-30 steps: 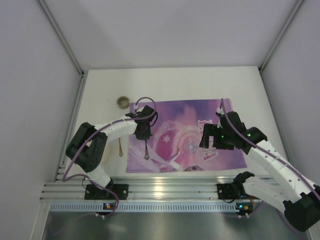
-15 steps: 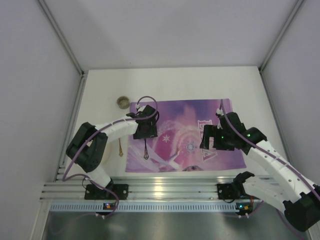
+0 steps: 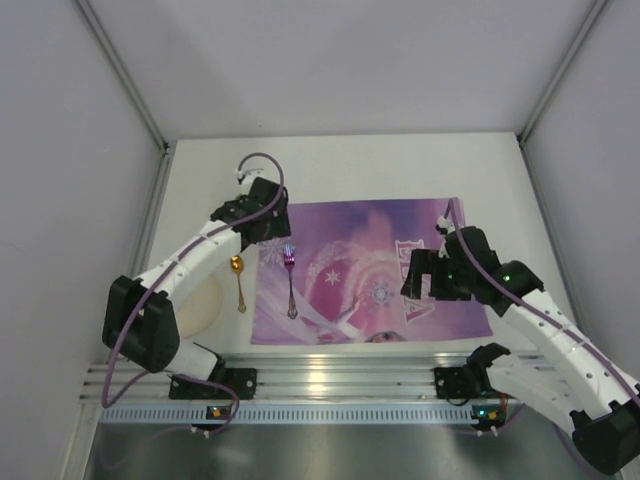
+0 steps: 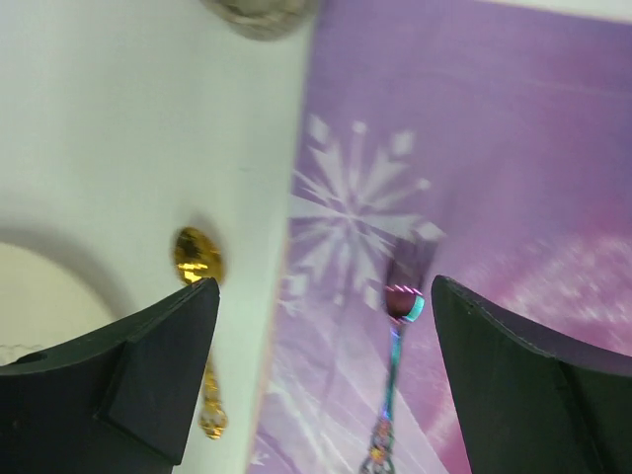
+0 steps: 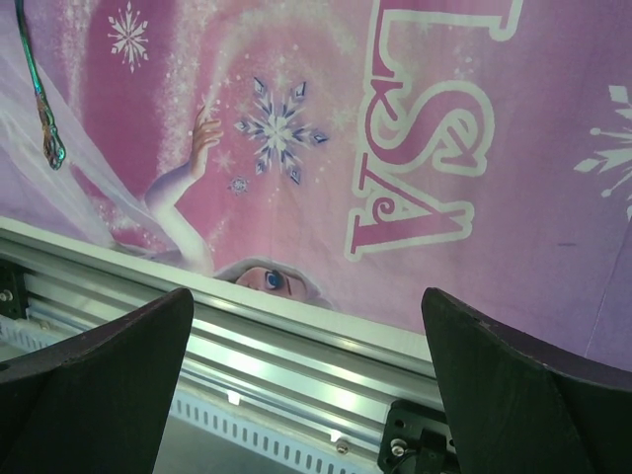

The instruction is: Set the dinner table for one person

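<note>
left wrist view showed the left gripper (image 4: 324, 288) spread wide and empty above a fork (image 4: 403, 301) on the purple placemat (image 4: 513, 148). a gold spoon (image 4: 197, 259) lay just off the mat on the white dinner table (image 4: 128, 128). the right gripper (image 5: 306, 296) gaped empty over the mat's near edge.

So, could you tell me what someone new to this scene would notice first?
The bright purple snowflake-printed placemat covers the middle of the white dinner table. An iridescent fork lies on its left part, with a gold spoon just off its left edge on the bare table. The left gripper and right gripper hang open above the mat's two ends.
</note>
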